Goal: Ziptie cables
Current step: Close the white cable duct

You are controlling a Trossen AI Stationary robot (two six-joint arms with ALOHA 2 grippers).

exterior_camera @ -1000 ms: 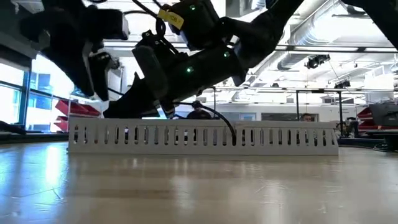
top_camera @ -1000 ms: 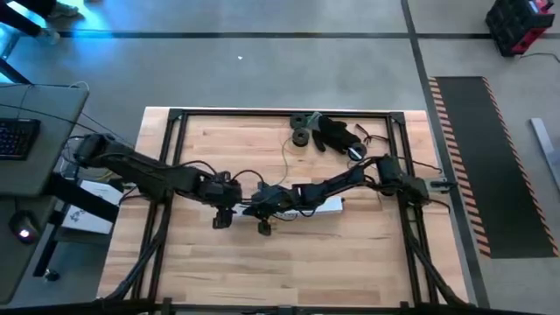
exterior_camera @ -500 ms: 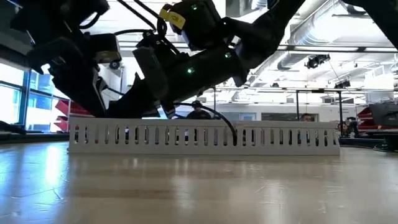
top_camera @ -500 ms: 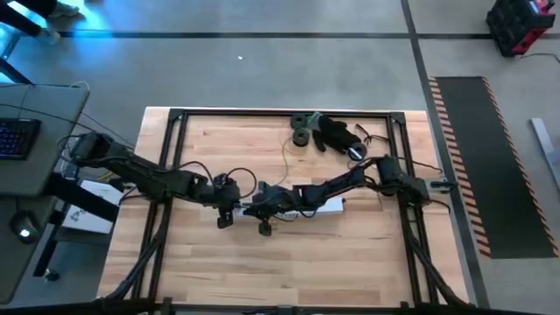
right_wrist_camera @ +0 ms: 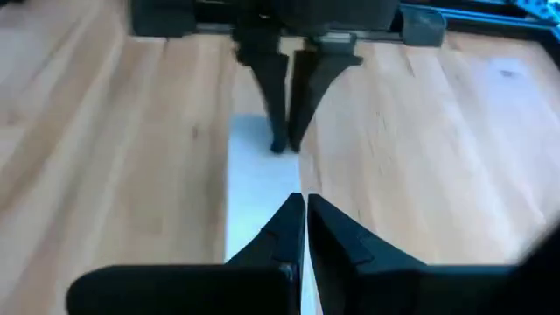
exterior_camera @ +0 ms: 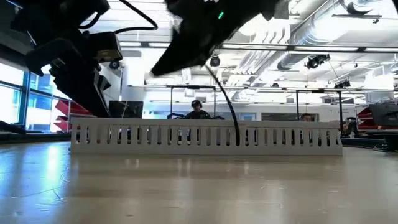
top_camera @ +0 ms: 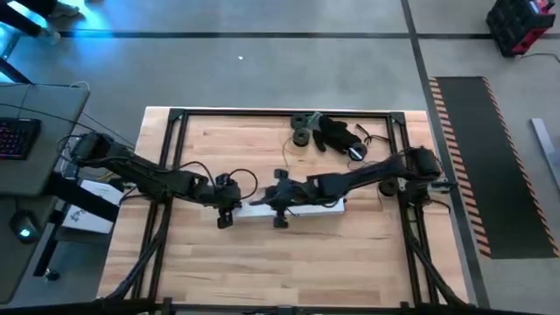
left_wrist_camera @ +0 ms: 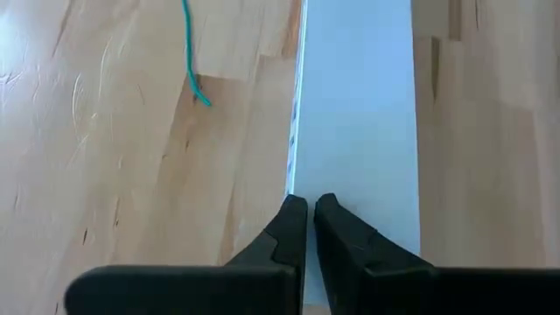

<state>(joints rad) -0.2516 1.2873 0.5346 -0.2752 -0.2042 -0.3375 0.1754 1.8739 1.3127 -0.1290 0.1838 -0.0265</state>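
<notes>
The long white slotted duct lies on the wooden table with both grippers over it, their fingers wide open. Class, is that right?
One detail is wrong: the left gripper and right gripper have their fingers closed, as both wrist views show. The long white slotted duct does lie on the wooden table.

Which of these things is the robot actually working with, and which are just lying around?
In use: left gripper and right gripper, fingers shut, over the white duct; thin green wire beside it, possibly one of the cables.
Lying about: black round parts and thin dark cord at the table's far edge; keyboard.
</notes>
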